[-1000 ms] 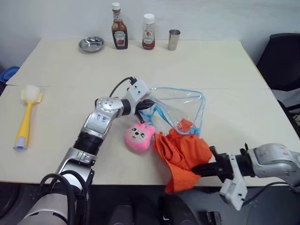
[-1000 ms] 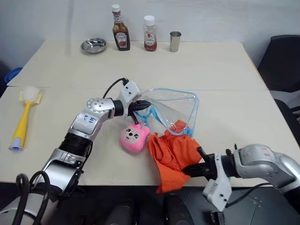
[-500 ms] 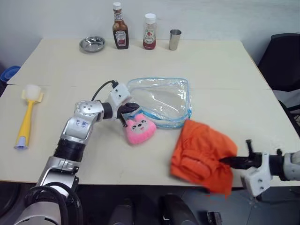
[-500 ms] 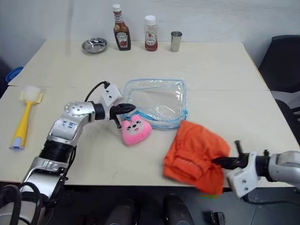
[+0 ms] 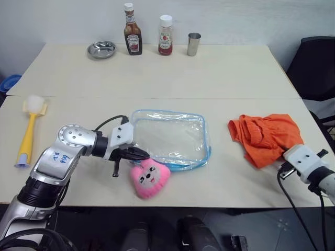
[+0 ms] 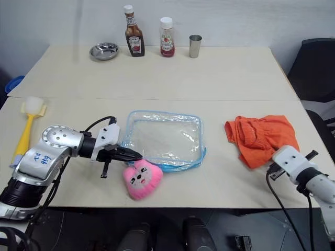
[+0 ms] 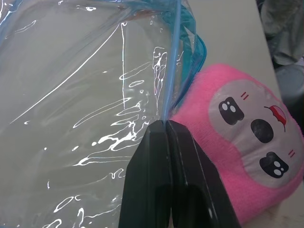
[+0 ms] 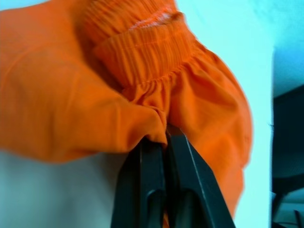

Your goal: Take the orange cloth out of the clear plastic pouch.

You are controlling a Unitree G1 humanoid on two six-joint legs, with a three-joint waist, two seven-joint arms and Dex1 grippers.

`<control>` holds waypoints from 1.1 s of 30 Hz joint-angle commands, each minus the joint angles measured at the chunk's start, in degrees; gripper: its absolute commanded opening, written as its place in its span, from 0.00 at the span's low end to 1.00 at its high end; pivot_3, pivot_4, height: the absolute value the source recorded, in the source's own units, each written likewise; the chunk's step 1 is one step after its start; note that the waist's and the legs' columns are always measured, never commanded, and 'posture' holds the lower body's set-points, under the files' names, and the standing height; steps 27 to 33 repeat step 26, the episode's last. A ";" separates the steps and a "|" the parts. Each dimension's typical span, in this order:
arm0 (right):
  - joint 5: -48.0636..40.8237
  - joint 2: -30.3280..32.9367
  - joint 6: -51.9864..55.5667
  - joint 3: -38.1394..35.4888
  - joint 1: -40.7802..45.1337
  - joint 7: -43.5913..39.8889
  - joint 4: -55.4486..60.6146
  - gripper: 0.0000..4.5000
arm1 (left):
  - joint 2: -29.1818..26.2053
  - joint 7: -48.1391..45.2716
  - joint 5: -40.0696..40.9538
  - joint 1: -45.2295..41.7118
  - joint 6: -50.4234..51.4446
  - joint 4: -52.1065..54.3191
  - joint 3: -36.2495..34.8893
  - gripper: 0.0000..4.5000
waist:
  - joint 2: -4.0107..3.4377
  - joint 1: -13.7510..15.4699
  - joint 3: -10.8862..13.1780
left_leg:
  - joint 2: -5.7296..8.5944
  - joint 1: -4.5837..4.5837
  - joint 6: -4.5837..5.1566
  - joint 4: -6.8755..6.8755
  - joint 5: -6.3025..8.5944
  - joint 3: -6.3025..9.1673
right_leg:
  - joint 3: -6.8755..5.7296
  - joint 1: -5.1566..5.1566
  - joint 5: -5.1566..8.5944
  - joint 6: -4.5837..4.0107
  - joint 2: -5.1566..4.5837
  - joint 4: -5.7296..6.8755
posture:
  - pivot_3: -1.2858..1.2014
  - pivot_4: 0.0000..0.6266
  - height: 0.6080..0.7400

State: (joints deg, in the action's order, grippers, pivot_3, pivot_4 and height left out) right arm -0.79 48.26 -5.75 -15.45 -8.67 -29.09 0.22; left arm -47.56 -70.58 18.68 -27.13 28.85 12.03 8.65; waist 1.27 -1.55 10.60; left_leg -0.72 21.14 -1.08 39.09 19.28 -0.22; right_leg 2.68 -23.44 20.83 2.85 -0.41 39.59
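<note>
Nearest the front edge of the worktop point(image 5: 220, 78), a pink plush charm point(image 5: 149, 178) lies face up, just beside and touching the left pincer point(image 5: 142, 155); that pincer's fingers are pressed together on the light blue edging of the clear plastic pouch point(image 5: 168, 137), as the left wrist view shows; the pouch lies flat and looks empty, stretching from the pincer toward the middle of the worktop. The right pincer point(image 8: 161, 137) is pinched tight on a fold of the orange cloth point(image 5: 266, 137); the cloth lies bunched on the worktop just ahead of that pincer, well apart from the pouch, so the removal looks done bar the letting go.

Risks, as judgement: if the right pincer pulls away before it parts, the cloth gets dragged toward the near right edge and could slide off the worktop; fabric may also snag between the fingers on release; if the left pincer lifts without letting go, the pouch and charm come up with it.

Beyond the left pincer, out to its left, a yellow-handled brush point(image 5: 29, 130); along the far edge a small metal dish point(image 5: 101, 49), two sauce bottles point(image 5: 133, 37), a metal cup point(image 5: 194, 44).

Writing: bottle labels too small to read; blue handwritten marks on the left arm's housing, not legible.
</note>
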 commanded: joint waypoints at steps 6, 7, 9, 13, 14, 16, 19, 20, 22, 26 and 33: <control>-4.34 -1.62 7.14 -0.81 -1.06 -4.85 6.94 0.44 | 0.80 3.83 5.27 3.53 2.85 4.05 -6.39 0.14 | 0.00 -0.02 0.00 | 0.00 0.00 0.22 0.00 0.12 0.01 | 0.00 -0.01 0.00 0.00 0.01 0.02 | 0.52 0.24 1.00; -5.71 -1.20 8.67 -1.92 -1.59 -5.98 8.13 0.51 | 0.60 3.81 6.75 4.39 3.74 4.81 -7.68 0.19 | 0.00 -0.03 0.00 | 0.00 0.00 0.23 0.00 0.13 0.01 | 0.00 -0.01 0.00 0.00 0.01 0.01 | 0.52 0.24 1.00; -9.90 -0.19 12.46 -5.30 -2.83 -9.08 10.46 0.66 | 0.43 5.04 8.90 6.51 5.24 6.63 -10.61 0.33 | 0.00 -0.03 0.00 | -0.02 0.01 0.26 -0.02 0.15 0.03 | -0.01 -0.01 0.00 0.00 0.01 0.00 | 0.52 0.24 1.00; -21.28 3.74 22.03 -16.53 -6.56 -19.48 12.18 0.95 | 0.50 10.23 15.67 10.35 11.35 9.17 -21.37 0.59 | -0.01 0.07 0.01 | -0.02 0.01 0.29 -0.03 0.16 0.04 | -0.02 0.01 0.00 0.00 -0.02 -0.05 | 0.52 0.24 1.00; -23.57 5.48 24.23 -20.35 -8.42 -23.54 11.02 1.00 | -0.78 9.86 17.74 11.92 13.06 9.35 -24.96 0.66 | -0.01 0.08 0.01 | -0.02 0.01 0.31 -0.03 0.17 0.05 | -0.03 0.02 0.00 0.00 -0.02 -0.04 | 0.52 0.24 1.00; -26.29 7.96 27.22 -25.54 -10.75 -28.89 8.38 1.00 | -3.43 8.12 19.97 14.94 14.76 9.39 -29.54 0.66 | -0.01 0.08 0.01 | -0.02 0.00 0.34 -0.04 0.19 0.09 | -0.06 0.05 0.00 0.00 -0.02 -0.09 | 0.52 0.24 1.00; -28.33 11.75 32.00 -31.54 -12.83 -35.38 0.59 1.00 | -9.28 3.02 17.60 21.74 12.33 4.54 -34.79 0.66 | 0.00 -0.14 0.01 | -0.02 -0.10 0.36 -0.15 0.20 0.12 | -0.08 0.13 0.00 0.00 -0.01 -0.22 | 0.52 0.24 1.00; -28.70 13.04 33.07 -33.25 -13.38 -37.71 -2.51 1.00 | -10.99 1.43 17.01 23.55 11.60 1.74 -36.64 0.66 | 0.00 -0.09 0.01 | -0.01 -0.15 0.36 -0.20 0.21 0.06 | -0.05 0.14 0.00 0.00 -0.03 -0.23 | 0.52 0.24 1.00; -28.68 14.79 33.52 -35.27 -13.43 -40.49 -7.43 1.00 | -13.64 -1.24 16.00 25.91 9.46 -3.26 -39.20 0.66 | -0.01 -0.11 0.04 | -0.01 -0.34 0.38 -0.33 0.21 0.06 | -0.05 0.31 0.01 -0.01 -0.04 -0.33 | 0.52 0.24 1.00; -27.63 15.79 34.27 -34.77 -11.34 -40.50 -11.51 1.00 | -16.15 -2.15 12.43 26.35 3.36 -10.46 -40.06 0.66 | 0.00 -0.19 0.05 | 0.00 -1.23 0.42 -1.05 0.19 0.03 | -0.05 1.20 0.02 -0.04 -0.09 -0.90 | 0.52 0.24 1.00; -27.63 15.79 34.27 -34.77 -11.34 -40.50 -11.51 1.00 | -16.15 -2.15 12.43 26.35 3.36 -10.46 -40.06 0.66 | 0.00 -0.19 0.05 | 0.00 -1.23 0.42 -1.05 0.19 0.03 | -0.05 1.20 0.02 -0.04 -0.09 -0.90 | 0.52 0.24 1.00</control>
